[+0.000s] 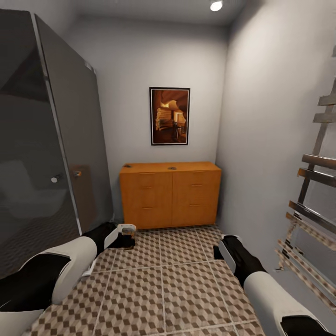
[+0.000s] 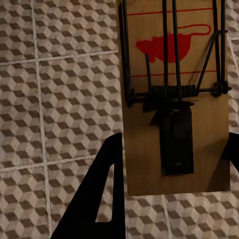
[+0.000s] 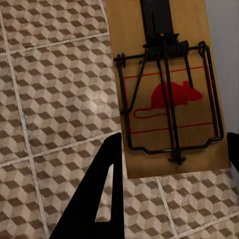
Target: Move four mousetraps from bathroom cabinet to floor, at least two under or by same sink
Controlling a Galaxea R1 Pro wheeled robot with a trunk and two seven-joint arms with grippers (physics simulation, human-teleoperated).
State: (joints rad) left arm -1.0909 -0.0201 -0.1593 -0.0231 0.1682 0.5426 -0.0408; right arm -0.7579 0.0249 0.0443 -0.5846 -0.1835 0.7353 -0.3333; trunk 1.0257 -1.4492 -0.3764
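A mousetrap [image 2: 174, 99] is sitting clamped between the black fingers [image 2: 97, 199] of the left gripper [image 1: 125, 239], hanging above the bathroom floor [image 1: 163, 289] at lower left of the head view. A second mousetrap [image 3: 167, 94] is being held the same way in the right gripper [image 1: 219, 249], at lower right. Behind them, at centre frame, the cabinet [image 1: 170, 196] is standing against the back wall, carrying two small dark items too tiny to identify.
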